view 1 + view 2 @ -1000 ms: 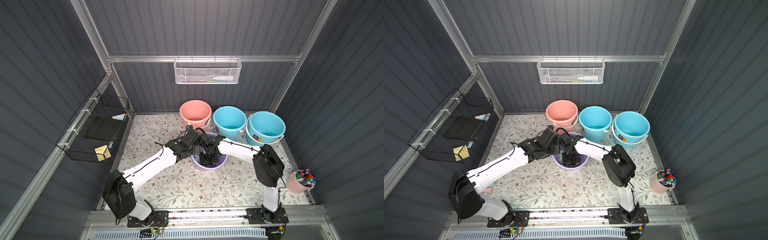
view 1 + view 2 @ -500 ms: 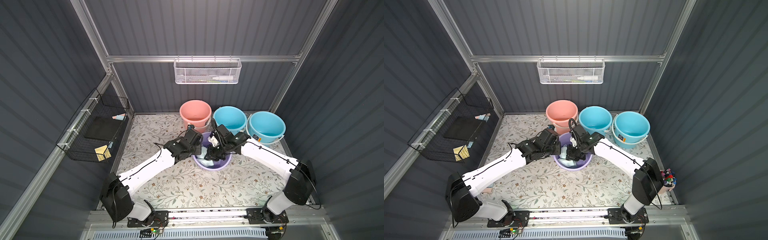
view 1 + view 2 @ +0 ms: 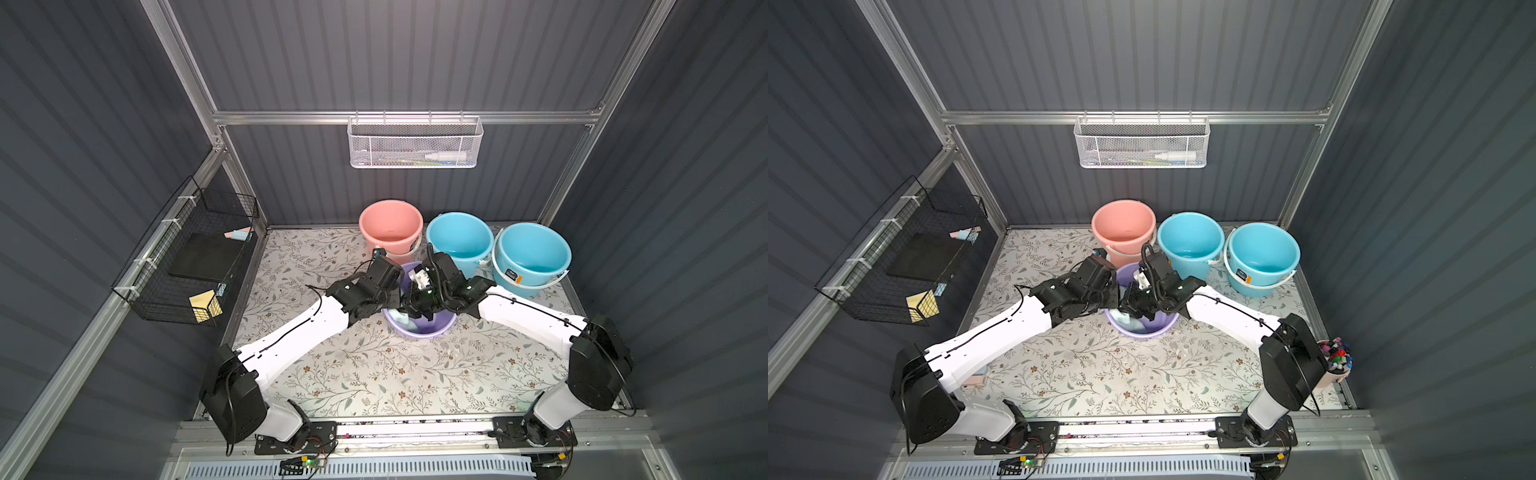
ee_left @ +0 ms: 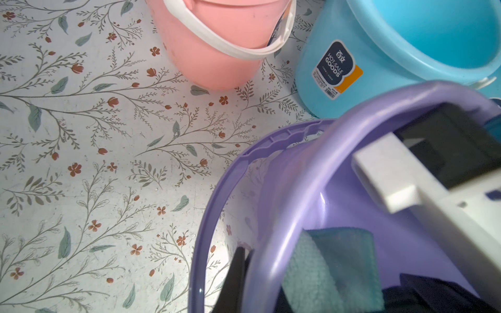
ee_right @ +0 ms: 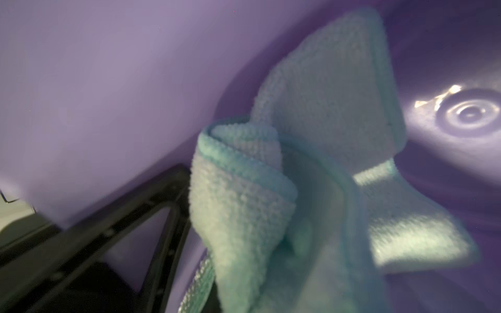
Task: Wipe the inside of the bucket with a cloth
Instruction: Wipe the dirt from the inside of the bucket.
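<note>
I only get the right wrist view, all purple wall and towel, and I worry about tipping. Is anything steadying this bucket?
Observer: Yes, the left gripper is clamped on the rim of the purple bucket.
Operator: What stands behind it?
Observer: A pink bucket and two blue buckets, all upright.
Operator: Is its handle up?
Observer: No, the handle lies lowered outside the wall.
</note>
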